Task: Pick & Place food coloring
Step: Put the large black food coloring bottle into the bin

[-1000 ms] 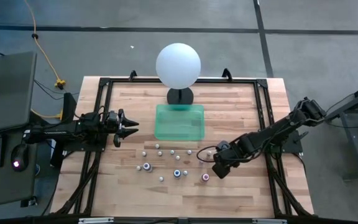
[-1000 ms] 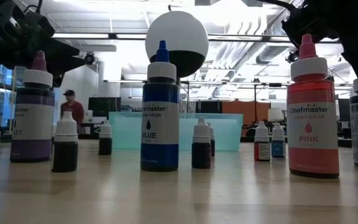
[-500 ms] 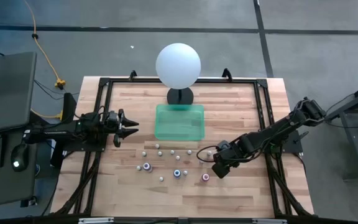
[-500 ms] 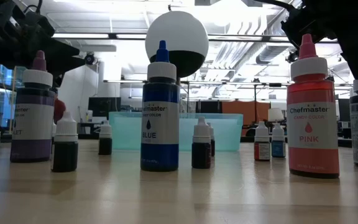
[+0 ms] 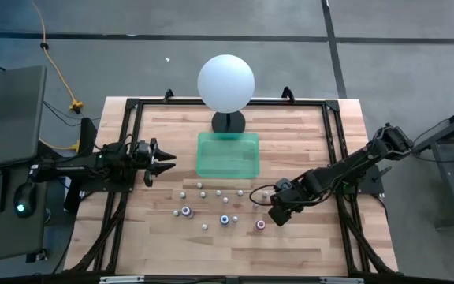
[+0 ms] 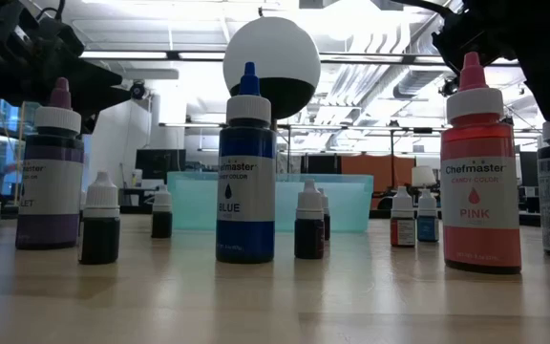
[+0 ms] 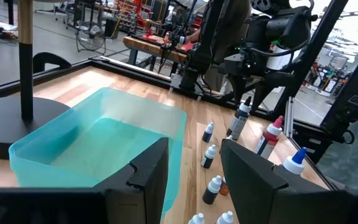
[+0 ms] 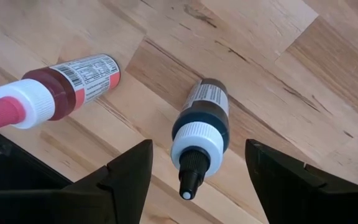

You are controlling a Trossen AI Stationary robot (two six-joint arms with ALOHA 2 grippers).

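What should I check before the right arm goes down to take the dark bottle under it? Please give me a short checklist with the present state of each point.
1. Right hand open: ok, the fingers stand wide apart with nothing between them.
2. Hand lined up over the dark bottle: ok, the bottle's white cap sits in the gap between the fingers.
3. Bottle upright: ok, its tip points up at the camera.
4. Room around it: cannot tell, the pink bottle stands close beside one finger.
5. Green bin free to receive: ok, nothing shows inside it.
6. Left hand out of the way: ok, it hovers at the table's left side, beside the bin.
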